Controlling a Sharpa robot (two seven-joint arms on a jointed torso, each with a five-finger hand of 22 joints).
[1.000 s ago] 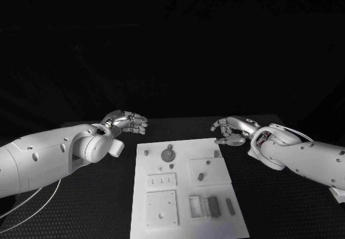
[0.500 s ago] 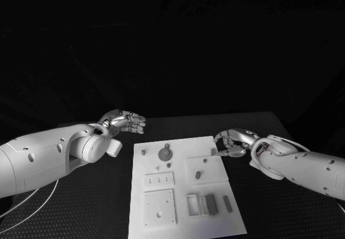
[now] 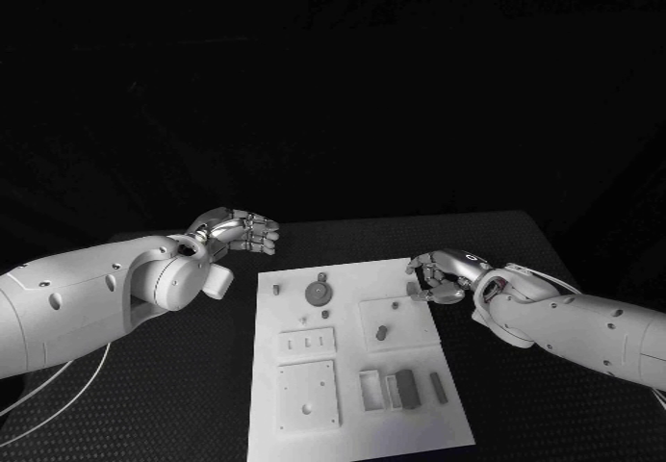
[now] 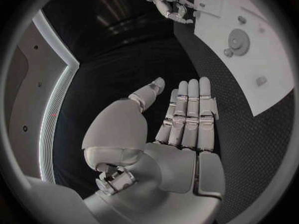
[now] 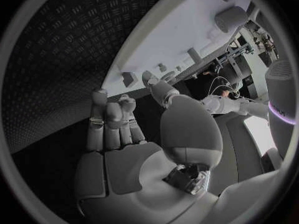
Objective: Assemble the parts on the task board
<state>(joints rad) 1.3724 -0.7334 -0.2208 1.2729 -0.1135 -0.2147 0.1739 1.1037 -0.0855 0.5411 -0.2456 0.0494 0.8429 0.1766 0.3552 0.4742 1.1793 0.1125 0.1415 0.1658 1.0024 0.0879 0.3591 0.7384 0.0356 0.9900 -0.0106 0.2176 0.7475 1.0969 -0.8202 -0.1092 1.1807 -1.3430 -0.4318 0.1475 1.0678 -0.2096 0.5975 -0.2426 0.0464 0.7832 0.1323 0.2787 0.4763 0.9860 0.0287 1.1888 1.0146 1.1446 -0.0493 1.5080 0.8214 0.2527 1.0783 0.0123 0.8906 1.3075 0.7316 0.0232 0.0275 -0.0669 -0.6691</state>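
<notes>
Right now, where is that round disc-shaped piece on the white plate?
In the head view the round disc sits near the far end of the task board, toward its left side, about midway between the left hand and the right hand.

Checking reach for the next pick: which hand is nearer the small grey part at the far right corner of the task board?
The right hand. It is right at the small grey part on the task board. The left hand hangs off the board's far left corner, well away.

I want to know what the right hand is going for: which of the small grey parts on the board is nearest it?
The small upright part at the task board's far right corner, beside the right hand's fingertips. The round disc part and the others lie farther off.
</notes>
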